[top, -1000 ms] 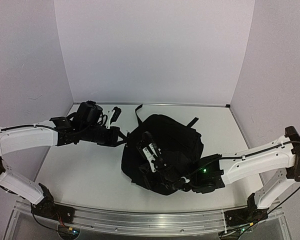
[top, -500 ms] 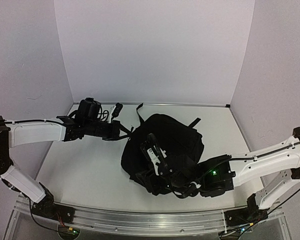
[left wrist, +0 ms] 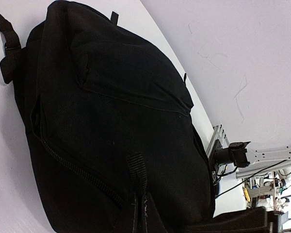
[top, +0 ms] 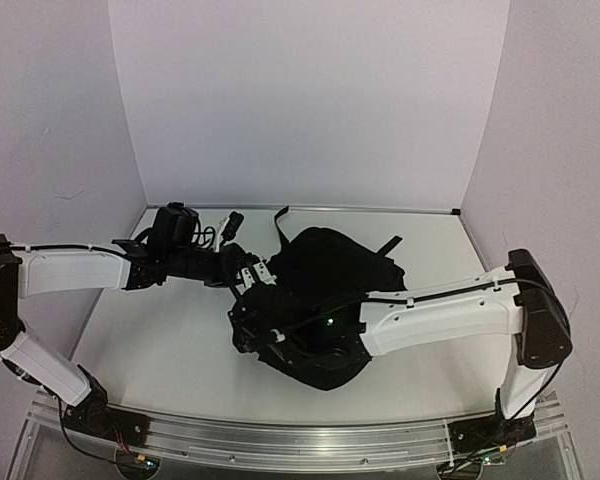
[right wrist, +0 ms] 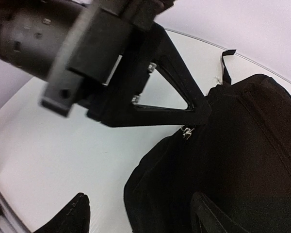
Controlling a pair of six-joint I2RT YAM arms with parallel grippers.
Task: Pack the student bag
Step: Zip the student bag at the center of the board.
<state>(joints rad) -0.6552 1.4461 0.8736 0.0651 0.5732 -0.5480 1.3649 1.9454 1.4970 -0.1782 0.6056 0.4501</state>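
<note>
Early days, I'd say: your student bag [top: 345, 265] lies flat mid-table [top: 170, 340]. The left gripper [right wrist: 194, 116] is pinched onto its edge by the zipper, and the right gripper [right wrist: 139, 201] hangs wide and empty. Nothing's visibly packed.

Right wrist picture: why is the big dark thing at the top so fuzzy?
Right wrist view: that is the left gripper, too near the lens to focus; the student bag behind it looks sharper. Left wrist view: crisp, its zipper teeth show. Top external view: the bag is one dark mass.
</note>
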